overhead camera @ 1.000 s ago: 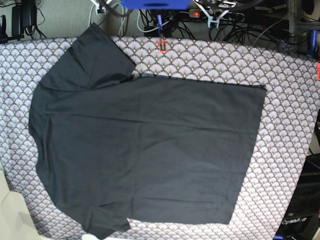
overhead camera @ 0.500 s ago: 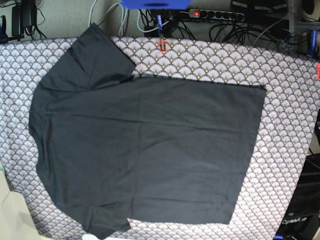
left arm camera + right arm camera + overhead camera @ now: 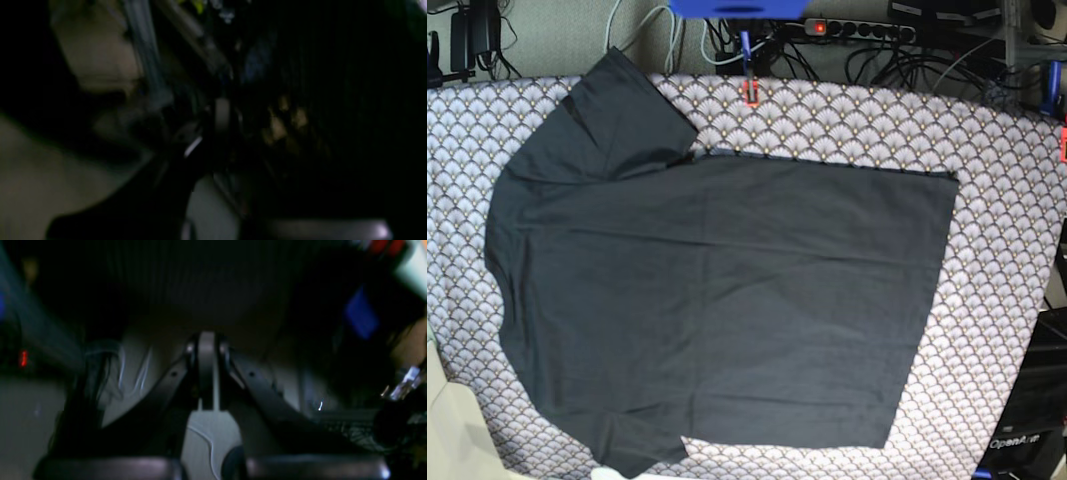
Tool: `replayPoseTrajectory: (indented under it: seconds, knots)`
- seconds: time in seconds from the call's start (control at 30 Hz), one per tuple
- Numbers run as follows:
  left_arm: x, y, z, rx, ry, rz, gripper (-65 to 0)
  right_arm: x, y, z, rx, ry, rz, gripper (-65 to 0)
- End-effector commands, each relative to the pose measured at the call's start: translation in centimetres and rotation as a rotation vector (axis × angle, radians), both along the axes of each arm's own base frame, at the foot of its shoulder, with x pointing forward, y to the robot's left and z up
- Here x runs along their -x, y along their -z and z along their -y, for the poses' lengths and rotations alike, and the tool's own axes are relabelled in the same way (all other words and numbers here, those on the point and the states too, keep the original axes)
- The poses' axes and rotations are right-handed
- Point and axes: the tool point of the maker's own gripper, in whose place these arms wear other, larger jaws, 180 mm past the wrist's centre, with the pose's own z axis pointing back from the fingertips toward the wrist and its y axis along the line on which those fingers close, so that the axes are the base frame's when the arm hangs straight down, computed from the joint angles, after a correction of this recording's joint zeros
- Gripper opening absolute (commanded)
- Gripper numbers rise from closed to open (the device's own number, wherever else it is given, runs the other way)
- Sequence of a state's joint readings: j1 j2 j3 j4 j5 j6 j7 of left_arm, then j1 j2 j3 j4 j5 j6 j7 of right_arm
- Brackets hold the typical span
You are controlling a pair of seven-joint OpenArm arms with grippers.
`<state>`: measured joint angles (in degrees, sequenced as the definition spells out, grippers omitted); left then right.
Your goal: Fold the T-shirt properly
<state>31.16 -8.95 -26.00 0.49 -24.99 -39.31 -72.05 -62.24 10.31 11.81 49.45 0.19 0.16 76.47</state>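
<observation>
T-shirt (image 3: 717, 300) flat on tablecloth (image 3: 847, 120)

Grippers at the far table edge gone, power strip (image 3: 867, 30) uncovered

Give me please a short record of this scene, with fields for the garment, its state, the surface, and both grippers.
garment: T-shirt, plain dark, short sleeves
state: spread flat, unfolded, collar end toward the base view's left, hem toward its right
surface: tablecloth, grey fan pattern, under the shirt
left gripper: shut, holds nothing, off the table
right gripper: shut, holds nothing, off the table
</observation>
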Motion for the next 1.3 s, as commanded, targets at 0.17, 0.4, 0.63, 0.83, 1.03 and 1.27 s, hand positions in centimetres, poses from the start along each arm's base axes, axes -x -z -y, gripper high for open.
replayPoseTrajectory:
  seconds: [0.17,0.4,0.63,0.83,1.03,1.27]
  knots:
    - [-2.0,-2.3,1.0,-0.033,0.039,0.157,-65.0,-4.1,-6.5,-2.1,-0.007,-0.037,0.093,-65.0]
    - [-8.1,-10.5,4.8,0.004,0.235,0.429,-65.0,-11.4,-10.0,-3.6,-0.011,-0.079,0.227,-65.0]
    - [-19.8,-18.6,9.0,0.019,0.662,0.339,-65.0,-15.5,-12.1,-4.5,-0.013,-0.087,0.239,-65.0]
    - [-27.6,-18.4,9.5,-0.195,0.85,0.087,-65.0,-17.6,-13.5,-5.2,-0.022,-0.09,0.233,-65.0]
    - [-32.1,-16.5,7.2,-0.259,0.843,-0.143,-65.0,-21.9,-10.1,-6.0,-0.107,-0.091,0.165,-65.0]
    - [-35.4,-16.5,7.3,-0.328,0.869,-0.245,-65.0,-28.0,-7.2,-8.1,-0.189,-0.153,0.054,-64.5]
